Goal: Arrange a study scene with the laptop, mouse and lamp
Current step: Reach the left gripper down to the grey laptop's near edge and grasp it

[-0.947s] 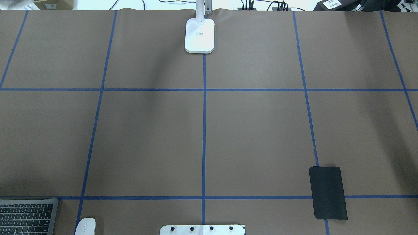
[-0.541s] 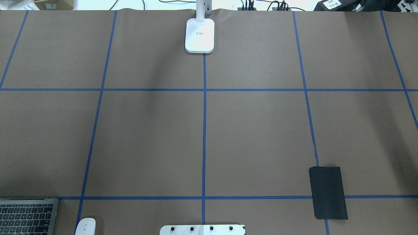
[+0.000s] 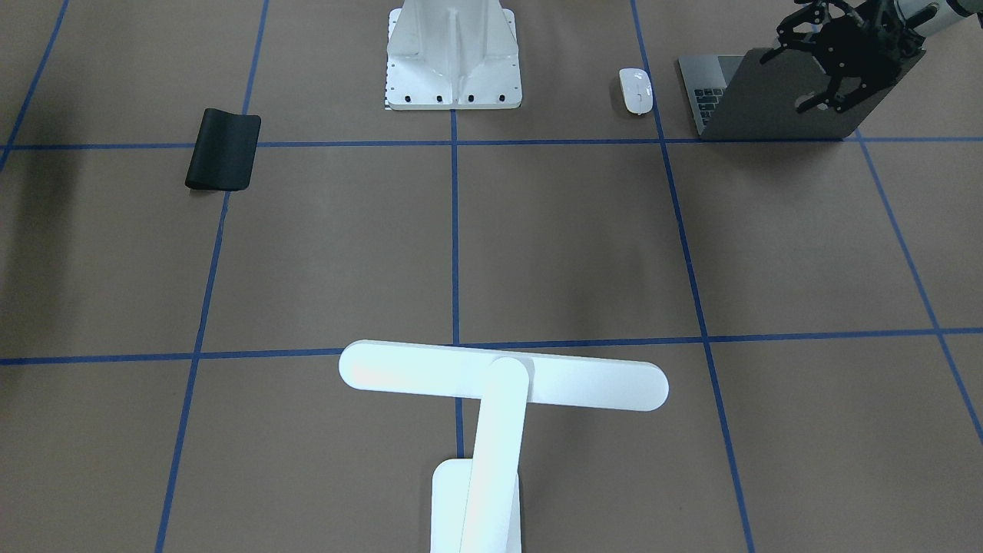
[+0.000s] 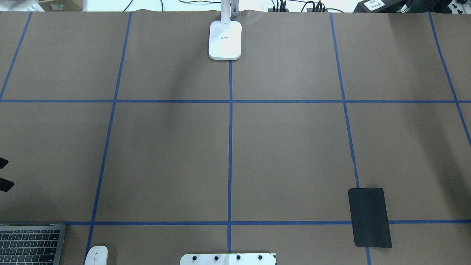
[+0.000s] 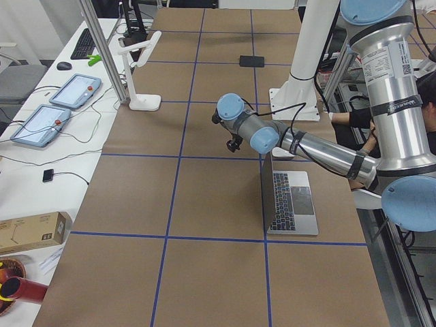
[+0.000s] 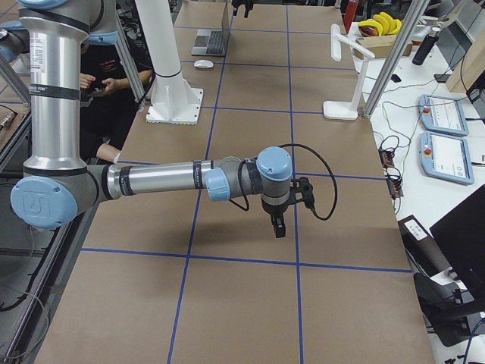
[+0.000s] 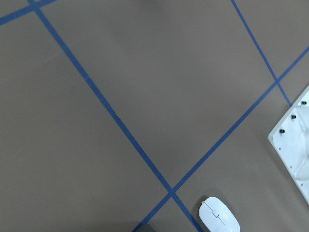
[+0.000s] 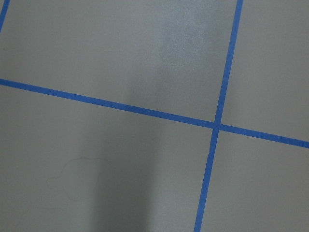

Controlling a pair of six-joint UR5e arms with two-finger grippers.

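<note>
The laptop stands open at the near left corner, its keyboard facing the robot. The white mouse lies beside it, toward the pedestal, and also shows in the left wrist view as the mouse. The lamp stands at the far middle edge on its base. My left gripper hovers open just behind the laptop lid, holding nothing; its fingertips show at the overhead view's left edge. My right gripper hangs over bare table at the right end; it is open.
A black mouse pad lies near right. The white bolted pedestal stands at the near middle. Blue tape lines grid the brown table cover. A person sits behind the robot.
The left gripper's fingertips have come into the overhead view at the left edge. Laptop, mouse, lamp and pad have not moved.
</note>
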